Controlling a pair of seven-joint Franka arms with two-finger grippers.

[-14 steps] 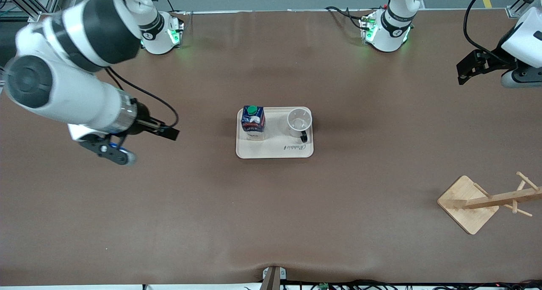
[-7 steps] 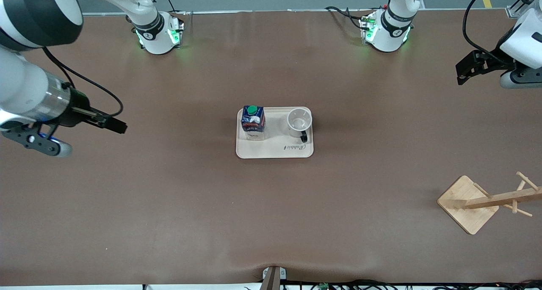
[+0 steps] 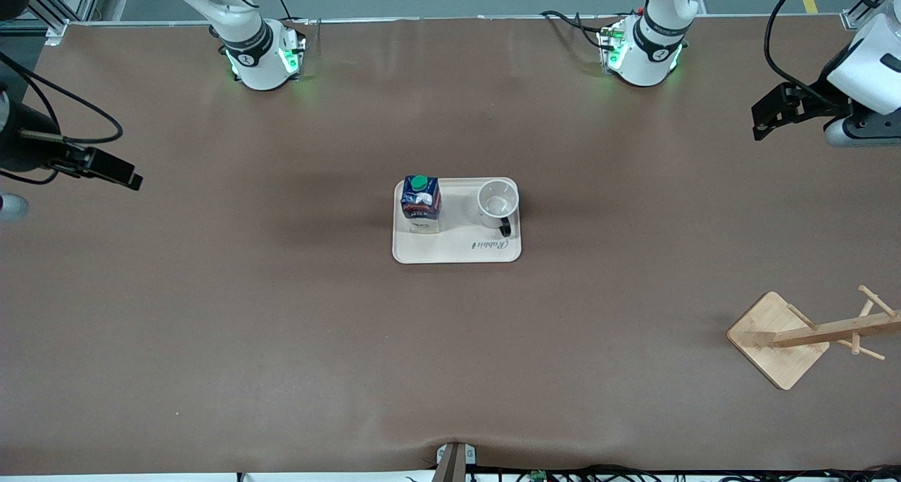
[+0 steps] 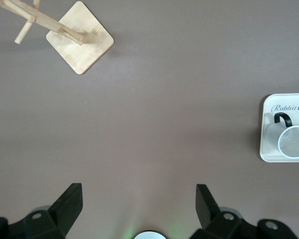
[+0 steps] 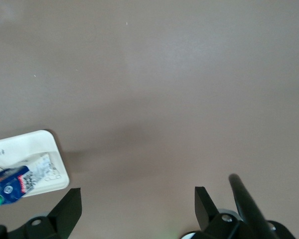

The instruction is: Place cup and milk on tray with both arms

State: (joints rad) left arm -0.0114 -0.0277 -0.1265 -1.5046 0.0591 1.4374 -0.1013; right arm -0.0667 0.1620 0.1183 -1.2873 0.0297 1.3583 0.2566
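Cream tray (image 3: 456, 246) on the brown tabletop (image 3: 281, 327) holds the upright milk (image 3: 421, 204) and beside it the empty cup (image 3: 498, 203). Left end effector (image 4: 137, 211) and right end effector (image 5: 134, 209) hang spread wide, empty, over bare tabletop at their own ends.

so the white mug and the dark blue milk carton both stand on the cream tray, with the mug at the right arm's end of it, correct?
Not quite. The white mug and the dark blue milk carton with the green cap do both stand on the cream rectangular tray, but the mug is at the left arm's end of it; the carton takes the right arm's end. The front view shows this.
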